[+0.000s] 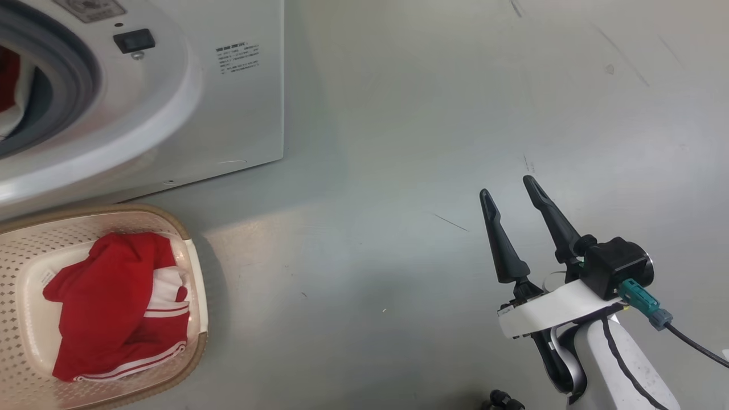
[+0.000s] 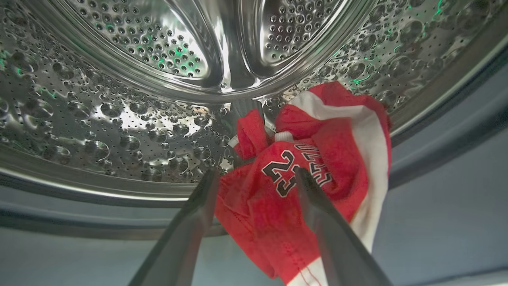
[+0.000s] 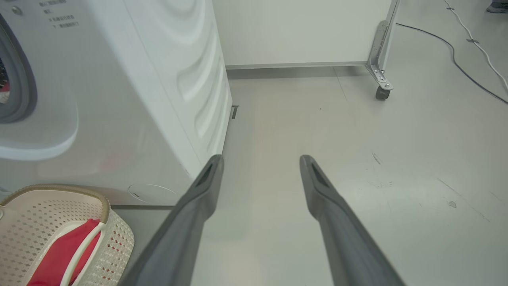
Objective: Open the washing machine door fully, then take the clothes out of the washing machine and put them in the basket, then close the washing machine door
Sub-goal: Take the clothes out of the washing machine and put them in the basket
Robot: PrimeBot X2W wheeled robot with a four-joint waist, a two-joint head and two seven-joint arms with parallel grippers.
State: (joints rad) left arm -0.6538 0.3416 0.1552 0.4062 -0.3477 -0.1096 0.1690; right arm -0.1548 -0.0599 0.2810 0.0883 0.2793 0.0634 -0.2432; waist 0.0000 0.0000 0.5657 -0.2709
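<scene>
Inside the washing machine (image 1: 239, 114), a red jersey (image 2: 258, 206) with white trim and the number 23 lies over the front lip of the steel drum (image 2: 119, 119). My left gripper (image 2: 256, 174) is open, its two fingers reaching to either side of the jersey's printed part, with nothing gripped. Another red garment (image 1: 108, 307) with white stripes lies in the cream basket (image 1: 196, 296) on the floor before the machine. Off to the right, my right gripper (image 1: 507, 188) hangs open and empty above bare floor (image 3: 260, 159). The washing machine door is out of view.
The grey gasket (image 1: 74, 74) rings the machine's opening. In the right wrist view the basket (image 3: 115, 238) stands close to the machine's front corner. A white cabinet on a caster (image 3: 383, 93) stands behind, and a cable (image 3: 456, 63) runs along the floor at the far right.
</scene>
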